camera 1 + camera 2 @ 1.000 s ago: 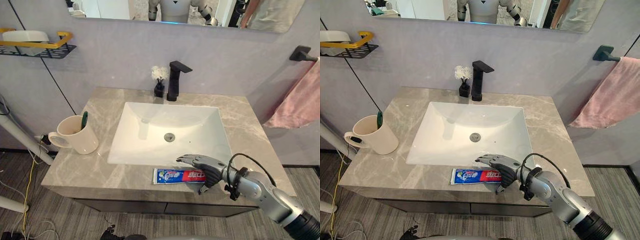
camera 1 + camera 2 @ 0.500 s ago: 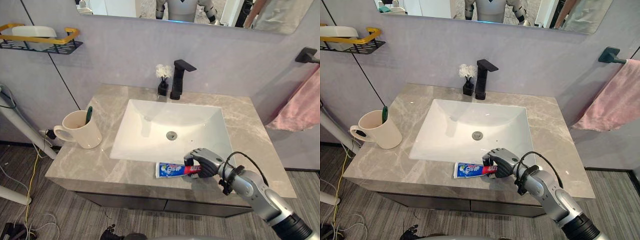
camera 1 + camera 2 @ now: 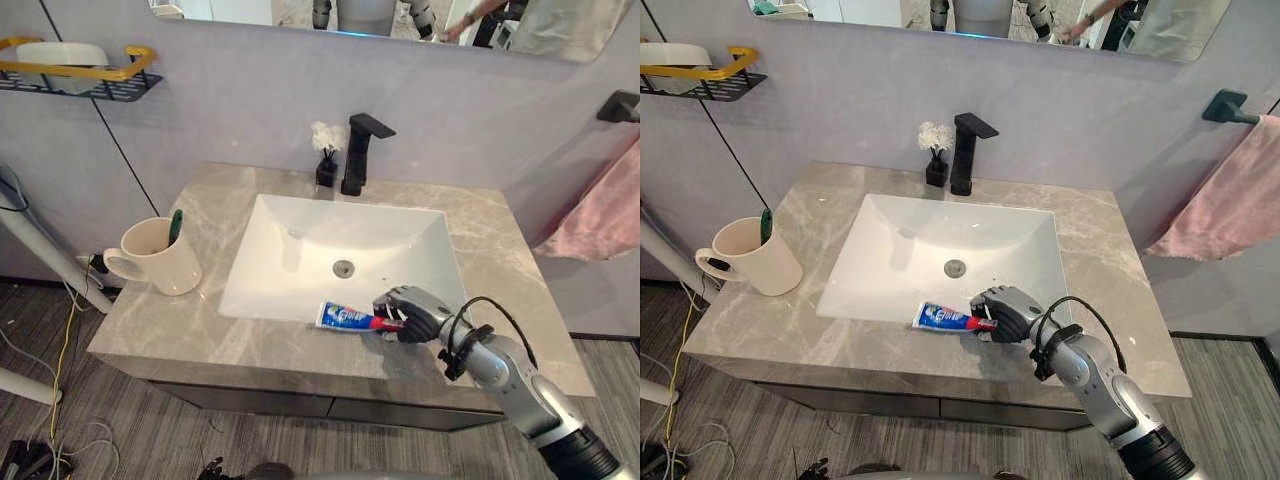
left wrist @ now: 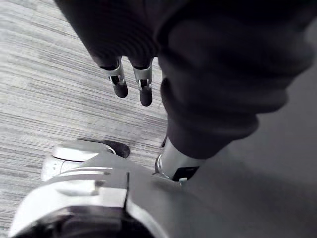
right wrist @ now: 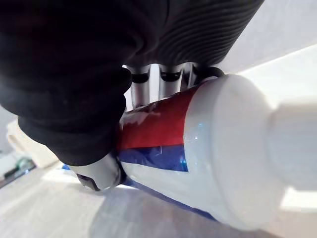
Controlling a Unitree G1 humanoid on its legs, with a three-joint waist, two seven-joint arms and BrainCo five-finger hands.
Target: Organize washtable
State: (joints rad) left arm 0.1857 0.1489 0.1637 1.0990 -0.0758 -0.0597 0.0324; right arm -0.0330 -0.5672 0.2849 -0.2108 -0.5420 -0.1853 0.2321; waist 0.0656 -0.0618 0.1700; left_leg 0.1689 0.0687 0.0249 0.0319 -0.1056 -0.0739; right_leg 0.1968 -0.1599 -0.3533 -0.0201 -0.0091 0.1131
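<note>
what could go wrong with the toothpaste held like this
1. The right hand grips the toothpaste by one end only, the rest sticking out over the sink's front rim; it may swing or slip into the basin.
2. If it is bound for the mug, that stands across the sink with a toothbrush already inside, so the tube could knock either.

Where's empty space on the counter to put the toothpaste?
The countertop is bare right of the sink, out to its edge. Another bare patch lies between the mug and the sink, toward the front. Behind the sink, the faucet and flower vase crowd it. The right hand holds the toothpaste tube at the narrow front strip.
</note>
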